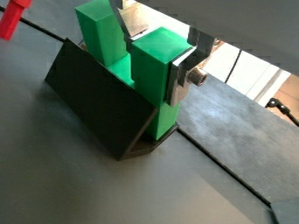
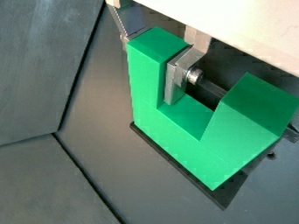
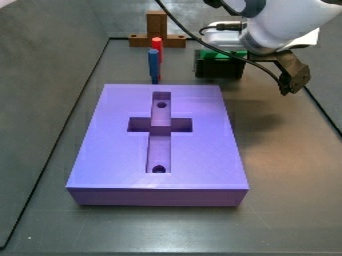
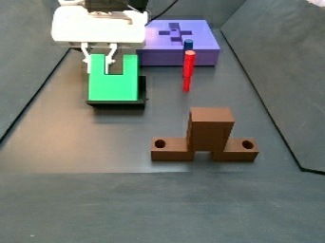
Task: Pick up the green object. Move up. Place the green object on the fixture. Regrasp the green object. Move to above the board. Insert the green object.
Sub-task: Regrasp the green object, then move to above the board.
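Gripper [image 4: 106, 63] fingers pinch one arm of the green object [image 4: 112, 87] seated in the fixture [image 1: 100, 109]

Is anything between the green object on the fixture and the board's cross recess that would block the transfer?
The blue peg stands upright near the board edge, beside the fixture. The gripper is at the green object; once lifted above peg height, nothing else visibly intervenes.

Dark floor [image 4: 76, 180]: we list the fixture [image 4: 135, 99] beneath the gripper [image 4: 101, 65]; blue peg [image 4: 188, 70] beside; purple board [image 3: 160, 140] and wooden stand [image 4: 203, 136] farther off.
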